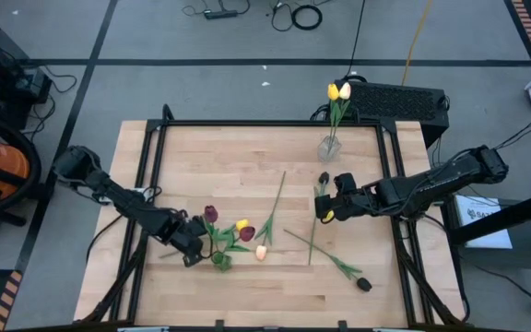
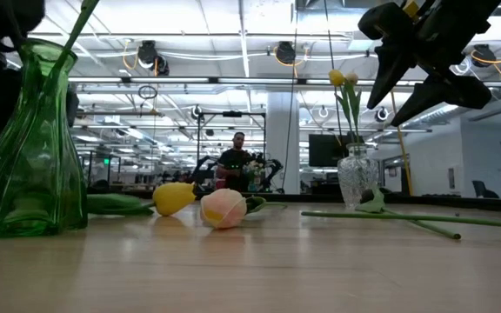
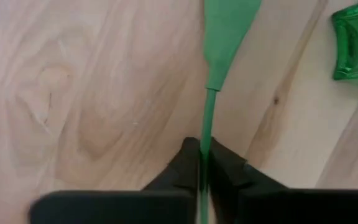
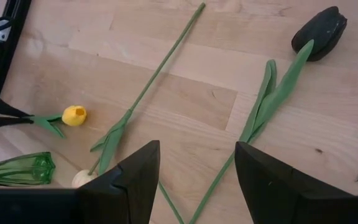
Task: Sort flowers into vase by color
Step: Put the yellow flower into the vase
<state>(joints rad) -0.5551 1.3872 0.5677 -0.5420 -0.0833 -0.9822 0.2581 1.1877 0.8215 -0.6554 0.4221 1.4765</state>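
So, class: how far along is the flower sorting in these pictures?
Done: a yellow and a white tulip stand in the clear glass vase. In hand: the left gripper is shut on a thin green stem beside the green glass vase. Left: several tulips lying on the wooden table, including a near-black one; the right gripper hangs open above them.

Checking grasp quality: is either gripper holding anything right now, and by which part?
The left gripper pinches a flower by its thin green stem. The right gripper is open above the table, holding nothing.

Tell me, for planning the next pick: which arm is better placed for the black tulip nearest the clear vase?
Right. The right gripper hovers open beside the black tulip; the left gripper, farther off, is shut on a stem.
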